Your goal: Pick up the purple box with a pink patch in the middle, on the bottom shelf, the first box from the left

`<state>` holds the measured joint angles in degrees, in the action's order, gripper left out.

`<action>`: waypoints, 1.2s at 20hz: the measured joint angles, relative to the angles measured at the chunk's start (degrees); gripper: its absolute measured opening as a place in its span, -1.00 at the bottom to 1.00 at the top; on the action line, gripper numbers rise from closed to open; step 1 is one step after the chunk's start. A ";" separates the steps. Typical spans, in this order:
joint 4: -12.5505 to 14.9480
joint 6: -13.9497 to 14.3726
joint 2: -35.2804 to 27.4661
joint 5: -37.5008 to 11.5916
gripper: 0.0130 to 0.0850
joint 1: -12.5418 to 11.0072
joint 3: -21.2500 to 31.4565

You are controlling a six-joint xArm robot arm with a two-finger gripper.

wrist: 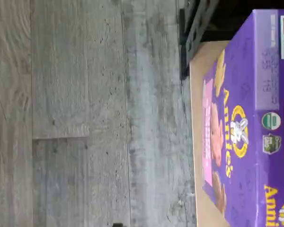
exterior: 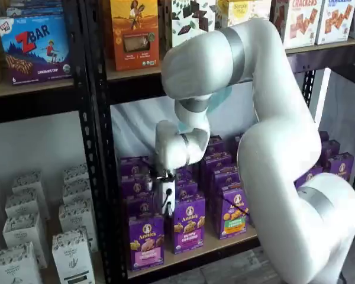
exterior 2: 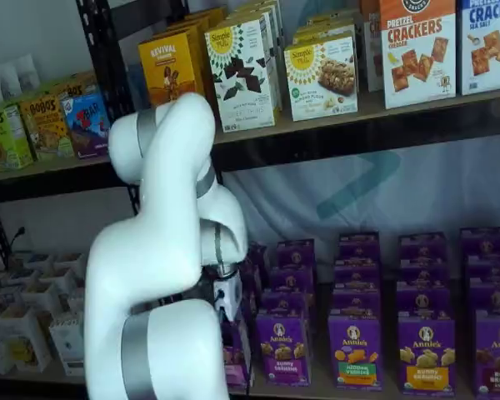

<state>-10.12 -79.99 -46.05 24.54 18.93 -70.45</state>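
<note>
Item: purple box with a pink patch (exterior: 146, 241), upright at the front of the bottom shelf (exterior: 195, 251), at the end of the front row beside the black shelf upright (exterior: 97, 177); a second purple box (exterior: 189, 223), with a darker front panel, stands just beside it. In the wrist view the same purple box (wrist: 241, 132) appears turned on its side, pink patch and rabbit seal legible, seated on the tan shelf board (wrist: 201, 61), with grey wood-grain flooring (wrist: 85, 113) filling the rest of the frame. Gripper (exterior: 167, 198): white body hanging from the arm (exterior: 248, 118) directly above and slightly behind the target box, apparently apart from it; only a dark sliver of the fingers shows (seen side-on), so whether the jaws are apart or together cannot be told. In the other shelf view the gripper (exterior 2: 228, 298) is mostly masked by the arm, and the target box (exterior 2: 236, 357) shows only as a narrow strip behind it. Upper shelf: assorted orange, white and red snack boxes.
</note>
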 joint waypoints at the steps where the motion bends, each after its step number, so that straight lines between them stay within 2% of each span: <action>1: -1.21 -1.21 0.00 0.00 1.00 0.00 -0.08; 2: -5.09 -4.75 0.03 0.37 1.00 -0.16 -0.77; 3: -6.82 -6.45 0.08 0.96 1.00 -0.43 -1.50; 6: -7.35 -7.25 0.04 2.01 1.00 -0.94 -3.03; 12: -9.26 -8.68 -0.72 0.48 1.00 -0.78 -5.00; 15: -8.55 -7.63 -1.83 1.05 1.00 -0.48 -6.83; 24: -4.06 -3.18 -6.36 3.44 1.00 -0.14 -12.42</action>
<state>-14.18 -83.17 -52.41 27.98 18.79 -82.87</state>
